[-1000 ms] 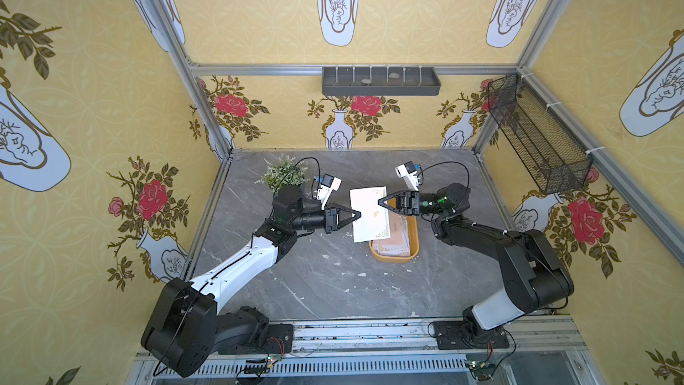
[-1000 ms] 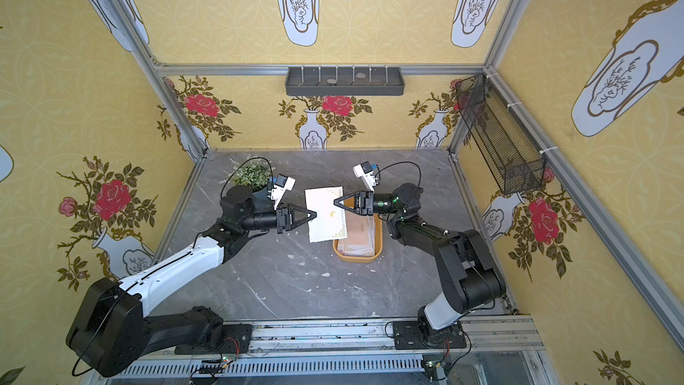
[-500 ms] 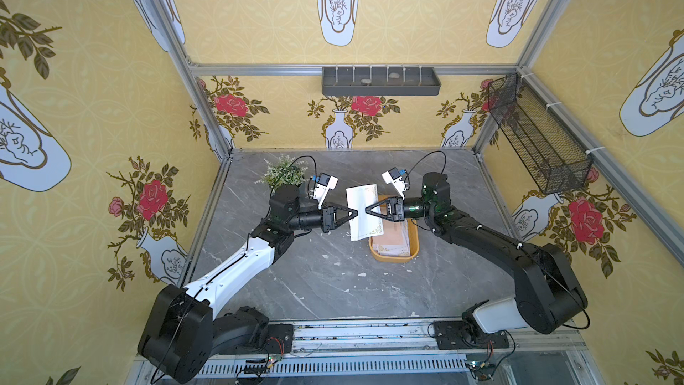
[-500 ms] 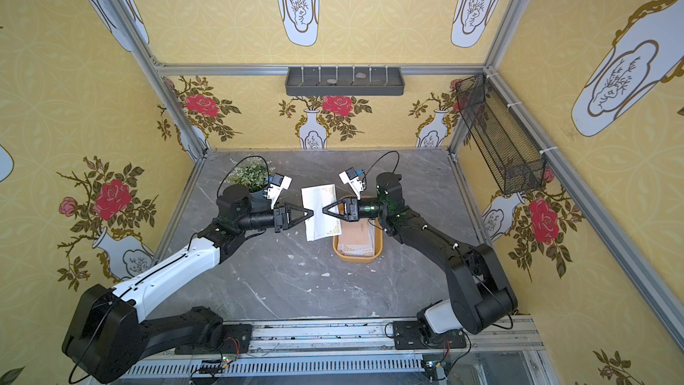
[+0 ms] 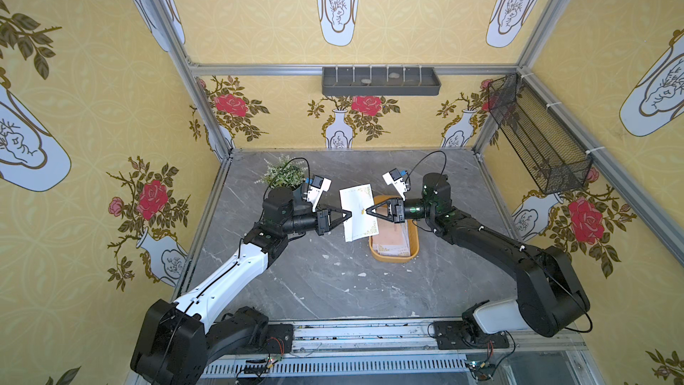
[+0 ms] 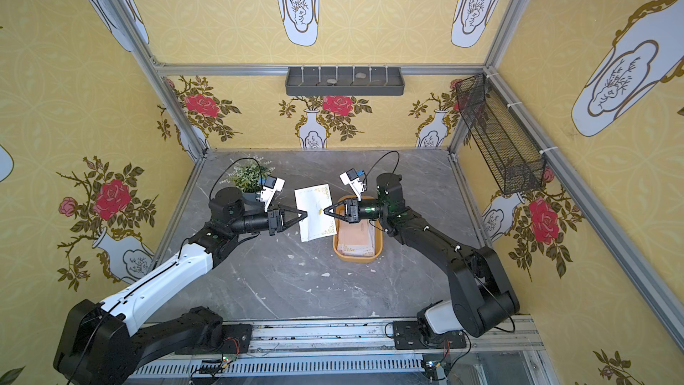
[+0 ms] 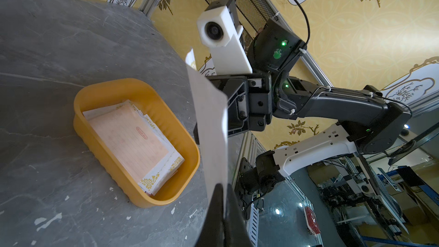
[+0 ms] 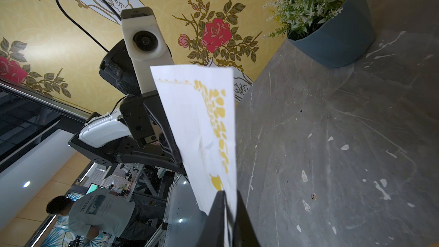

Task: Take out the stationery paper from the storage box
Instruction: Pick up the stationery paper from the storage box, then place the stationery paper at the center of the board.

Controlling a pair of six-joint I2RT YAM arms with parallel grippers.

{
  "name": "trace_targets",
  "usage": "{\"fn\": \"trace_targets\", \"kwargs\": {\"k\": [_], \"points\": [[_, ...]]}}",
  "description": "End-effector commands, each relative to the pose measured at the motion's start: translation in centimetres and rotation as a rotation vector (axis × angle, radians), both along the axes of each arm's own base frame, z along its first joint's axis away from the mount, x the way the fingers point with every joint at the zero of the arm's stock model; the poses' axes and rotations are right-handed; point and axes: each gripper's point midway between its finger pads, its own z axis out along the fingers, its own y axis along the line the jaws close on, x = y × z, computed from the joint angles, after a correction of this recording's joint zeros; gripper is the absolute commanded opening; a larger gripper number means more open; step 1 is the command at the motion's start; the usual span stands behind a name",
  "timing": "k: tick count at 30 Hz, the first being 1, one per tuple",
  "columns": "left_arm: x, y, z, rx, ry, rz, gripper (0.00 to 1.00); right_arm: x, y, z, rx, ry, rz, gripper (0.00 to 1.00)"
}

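Observation:
One white sheet of stationery paper (image 5: pixel 357 212) (image 6: pixel 314 212) with gold corner patterns hangs upright in the air, just left of the storage box. My left gripper (image 5: pixel 349 213) (image 7: pixel 224 191) is shut on its left edge. My right gripper (image 5: pixel 366 211) (image 8: pixel 229 198) is shut on the opposite edge, near a gold ornament on the sheet (image 8: pixel 197 127). The mustard-yellow storage box (image 5: pixel 394 258) (image 7: pixel 152 200) sits on the grey table below the right gripper. It holds a stack of sheets (image 7: pixel 128 139) with a peach-pink one on top.
A small potted plant (image 5: pixel 283 175) (image 8: pixel 332 32) stands behind the left wrist. A dark grey shelf (image 5: pixel 381 81) is fixed to the back wall and a black mesh basket (image 5: pixel 536 138) to the right wall. Both arms reach in over the marble table (image 5: pixel 314 283).
The right gripper slid left and its jaws narrowed onto the sheet's edge. The sheet and the left gripper shifted slightly left and back. The right arm's elbow swung out to the right.

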Motion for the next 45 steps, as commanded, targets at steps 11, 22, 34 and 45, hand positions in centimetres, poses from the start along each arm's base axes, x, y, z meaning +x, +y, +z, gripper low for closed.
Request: {"fn": "trace_targets", "kwargs": {"k": [11,22,34,45], "points": [[5.3,5.1,-7.4,0.331,0.150,0.337,0.00,1.0,-0.2,-1.1,-0.082,0.008,-0.072,0.74],[9.0,7.2,-16.0,0.579,0.309,0.456,0.00,3.7,-1.6,-4.8,-0.315,0.019,-0.241,0.80],[10.1,11.4,-21.8,0.871,0.381,0.597,0.00,5.6,-5.6,-12.3,-0.747,0.021,-0.421,0.80],[9.6,15.2,-19.2,0.959,0.297,0.774,0.78,8.2,-9.5,-16.9,-1.096,-0.011,-0.598,0.73]]}}
